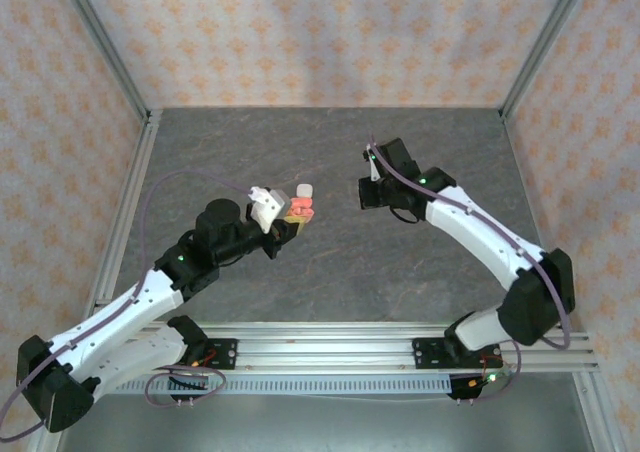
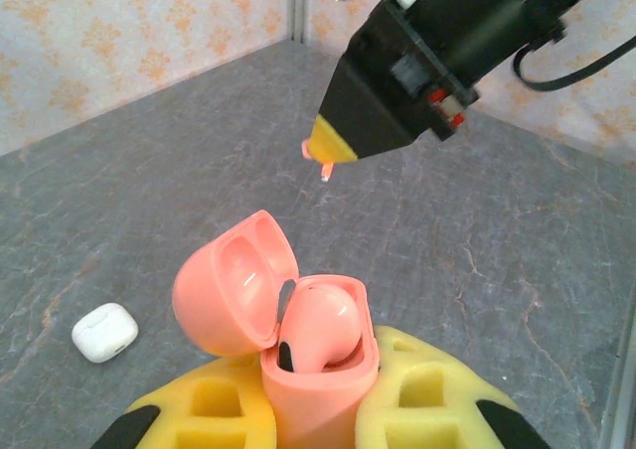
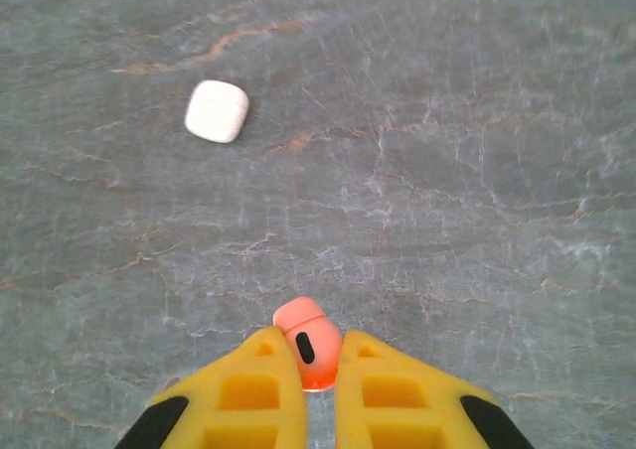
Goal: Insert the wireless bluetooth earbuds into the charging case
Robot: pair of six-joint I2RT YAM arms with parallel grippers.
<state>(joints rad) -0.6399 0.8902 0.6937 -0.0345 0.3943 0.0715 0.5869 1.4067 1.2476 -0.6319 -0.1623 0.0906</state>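
One coral earbud (image 2: 318, 327) inside open coral case (image 2: 320, 397).

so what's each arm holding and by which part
Left fingers clamp the open pink case by its base. Right fingers pinch a pink earbud by its head.

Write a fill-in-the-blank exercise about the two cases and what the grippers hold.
The left gripper is shut on the pink case, whose lid stands ____.
The right gripper pinches a loose earbud of ____ colour.
The white case lies on the table with its lid ____.
The seated earbud rests inside the ____ case.
Missing words: open; pink; closed; pink
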